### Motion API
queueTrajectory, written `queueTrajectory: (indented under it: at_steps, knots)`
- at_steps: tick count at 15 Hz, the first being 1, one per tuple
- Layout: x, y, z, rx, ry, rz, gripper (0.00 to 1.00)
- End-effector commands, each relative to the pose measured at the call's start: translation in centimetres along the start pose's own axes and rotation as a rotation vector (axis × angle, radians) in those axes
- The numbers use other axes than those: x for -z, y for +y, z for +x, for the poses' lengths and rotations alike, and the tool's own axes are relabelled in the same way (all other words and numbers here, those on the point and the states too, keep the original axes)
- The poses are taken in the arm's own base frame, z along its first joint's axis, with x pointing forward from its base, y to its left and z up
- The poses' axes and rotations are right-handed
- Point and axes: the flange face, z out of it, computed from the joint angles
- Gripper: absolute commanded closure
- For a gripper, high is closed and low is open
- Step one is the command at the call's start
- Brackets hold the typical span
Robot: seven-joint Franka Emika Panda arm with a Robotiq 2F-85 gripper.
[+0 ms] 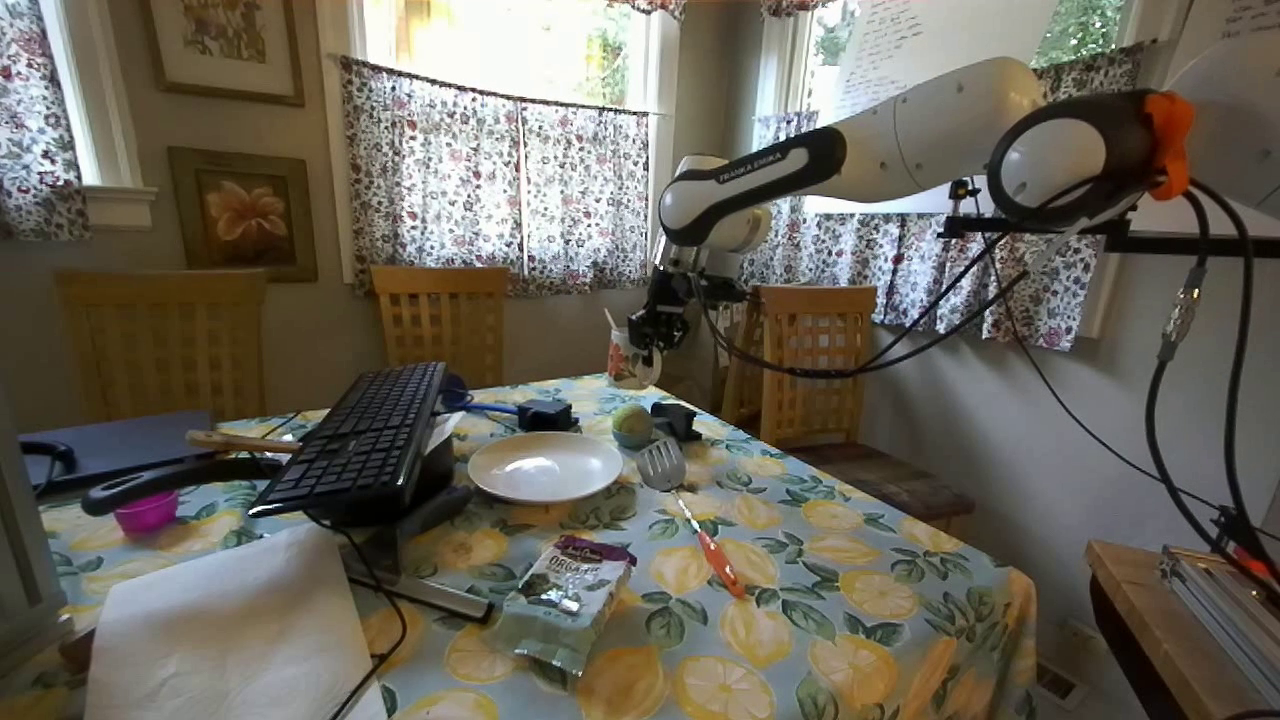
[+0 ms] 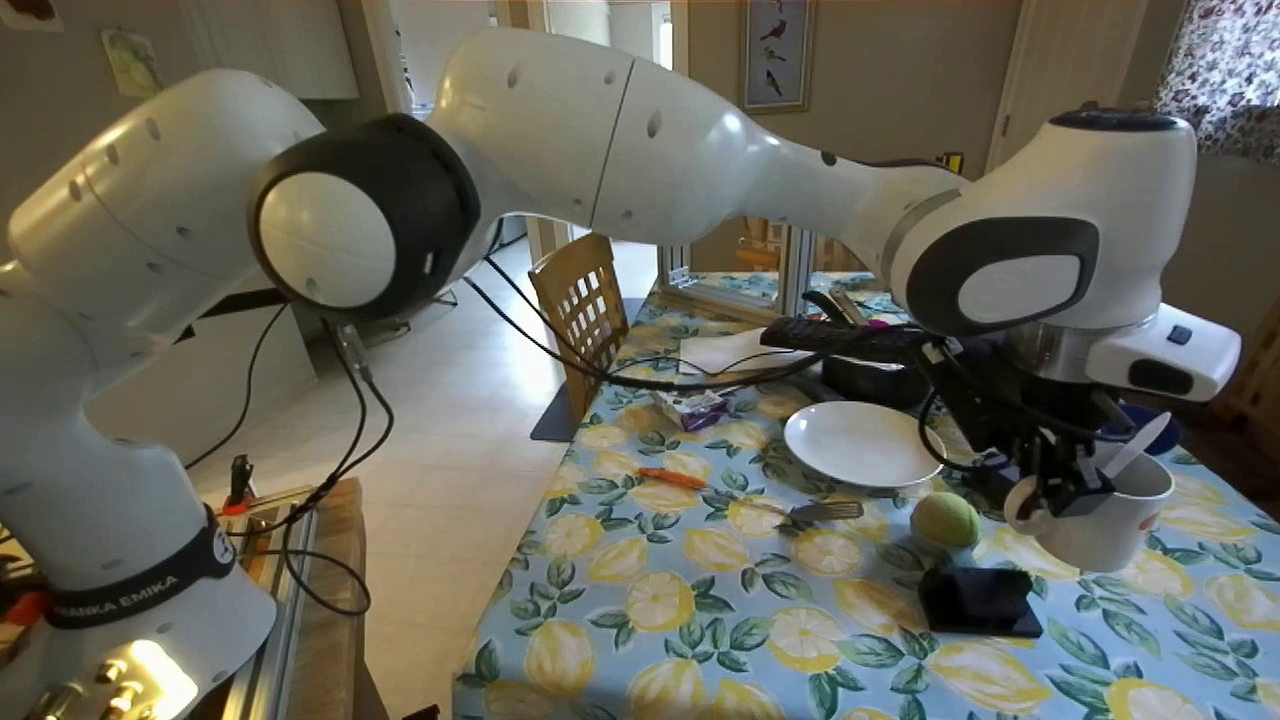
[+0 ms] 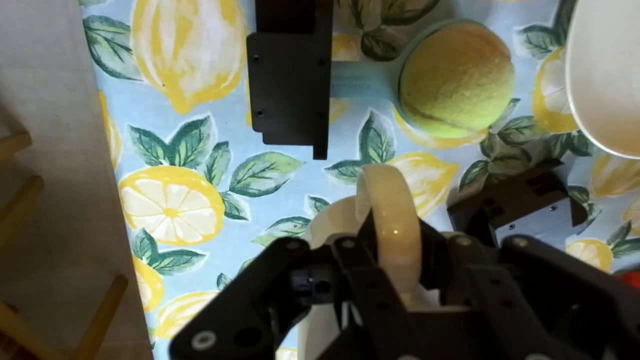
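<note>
My gripper (image 3: 397, 242) is shut on the curved handle (image 3: 392, 210) of a white mug (image 2: 1110, 520). The handle passes up between the two black fingers in the wrist view, and they hide most of the mug body. The mug has a red pattern in an exterior view (image 1: 625, 362), near the table's far corner. A white utensil (image 2: 1140, 445) sticks up out of it. The mug looks upright; I cannot tell whether its base touches the table. A yellow-green ball (image 3: 457, 80) on a light-blue holder and a black bracket (image 3: 290, 90) are close by.
A white plate (image 1: 545, 467) lies near the ball. A spatula with an orange handle (image 1: 715, 555), a snack bag (image 1: 570, 600) and a tilted black keyboard (image 1: 360, 440) are on the lemon-print tablecloth. Another black holder (image 3: 530, 200) stands near the mug. Wooden chairs (image 1: 815, 350) stand around the table.
</note>
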Motion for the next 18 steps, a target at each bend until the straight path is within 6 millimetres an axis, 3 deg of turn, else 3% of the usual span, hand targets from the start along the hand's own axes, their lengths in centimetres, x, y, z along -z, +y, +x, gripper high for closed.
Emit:
queueTrajectory:
  at_steps: [1,7,11,18]
  knots:
    - [-0.3,-0.4,-0.1,0.006,-0.001,-0.001,0.98]
    - [-3.4,-1.2,0.2,0.041,0.086,-0.103,0.98]
    - [-4.4,-2.2,0.5,0.028,0.162,-0.101,0.98]
    - [-4.2,-2.9,0.2,-0.013,0.101,-0.087,0.98]
